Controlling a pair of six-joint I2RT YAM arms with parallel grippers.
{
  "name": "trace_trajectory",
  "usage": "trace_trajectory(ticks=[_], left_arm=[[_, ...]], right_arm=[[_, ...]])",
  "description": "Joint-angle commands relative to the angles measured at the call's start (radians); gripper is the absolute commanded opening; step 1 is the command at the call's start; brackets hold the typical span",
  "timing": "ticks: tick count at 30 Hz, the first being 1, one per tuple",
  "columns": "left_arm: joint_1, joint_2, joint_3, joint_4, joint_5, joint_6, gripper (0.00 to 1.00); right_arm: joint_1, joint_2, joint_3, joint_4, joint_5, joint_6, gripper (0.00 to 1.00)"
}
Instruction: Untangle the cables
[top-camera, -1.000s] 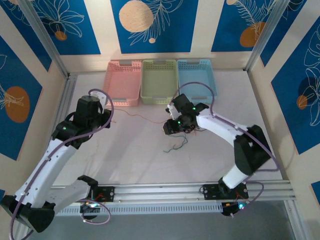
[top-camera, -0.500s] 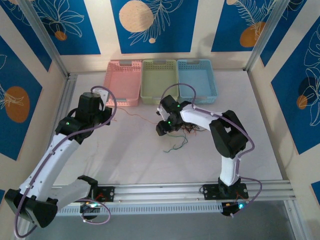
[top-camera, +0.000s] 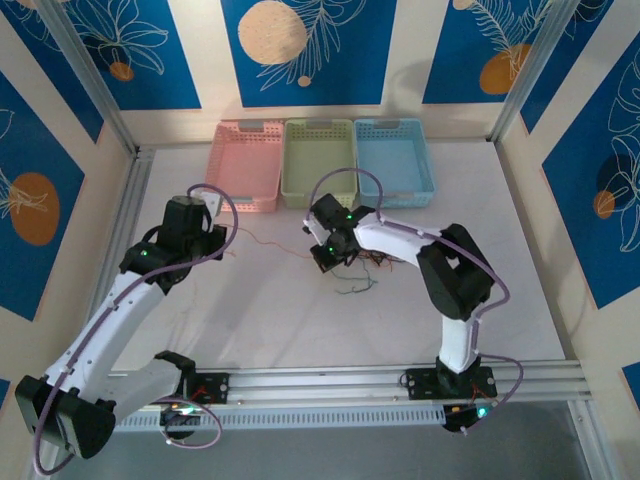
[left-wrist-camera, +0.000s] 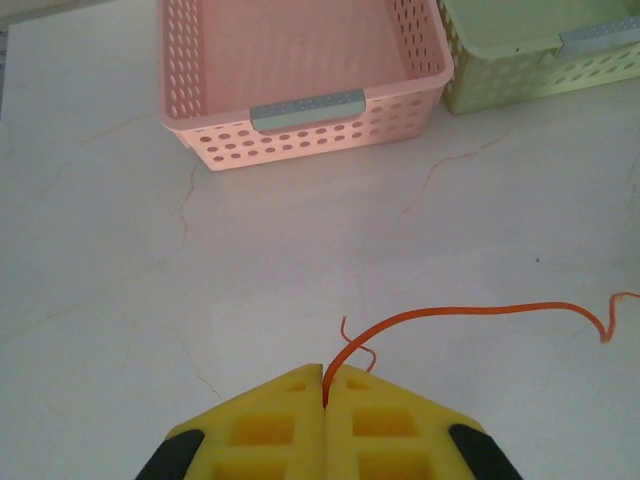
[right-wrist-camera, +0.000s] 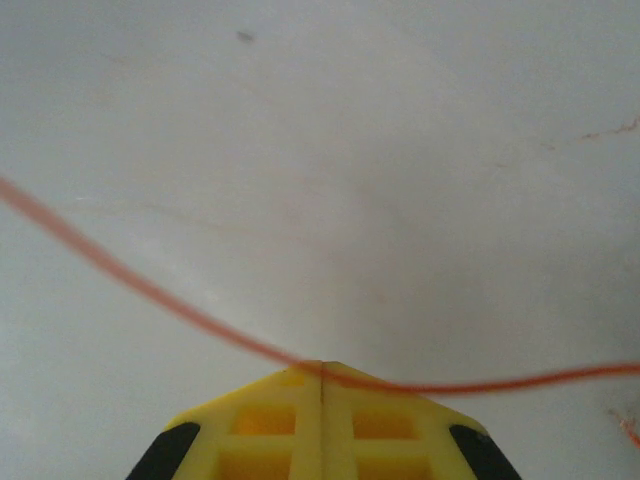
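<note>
Orange cable pulled out between two grippers, most of the work not yet done.

The left gripper (left-wrist-camera: 326, 372) had its yellow pads pressed together on one end of the orange cable (left-wrist-camera: 470, 310), which rose from the pads and curved away over the white table (left-wrist-camera: 120, 300). The right gripper (right-wrist-camera: 320, 368) was also closed, and the same cable crossed just at its tip, so it seemed pinched there too. In the top view this cable ran between both grippers, in front of the pink basket (top-camera: 245, 165). The tangle (top-camera: 375, 262) of thin dark cables lay just beside the right gripper, and a green cable (top-camera: 355, 289) lay loose near it. I judge that one cable was partly separated; the tangle was not opened, and no cable lay in the baskets.
</note>
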Motion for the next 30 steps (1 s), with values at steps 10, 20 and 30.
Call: trace_trajectory(ticks=[10, 20, 30], left_arm=[[0.012, 0.018, -0.014, 0.013, 0.063, 0.019, 0.0], [0.012, 0.019, -0.018, 0.014, 0.056, 0.022, 0.0], [0.012, 0.023, -0.02, 0.016, 0.051, 0.023, 0.0]], right_arm=[[0.035, -0.431, -0.127, 0.279, -0.54, 0.099, 0.0], [0.037, -0.504, -0.073, 0.326, -0.512, 0.15, 0.0], [-0.033, -0.358, 0.035, 0.419, -0.352, 0.323, 0.0]])
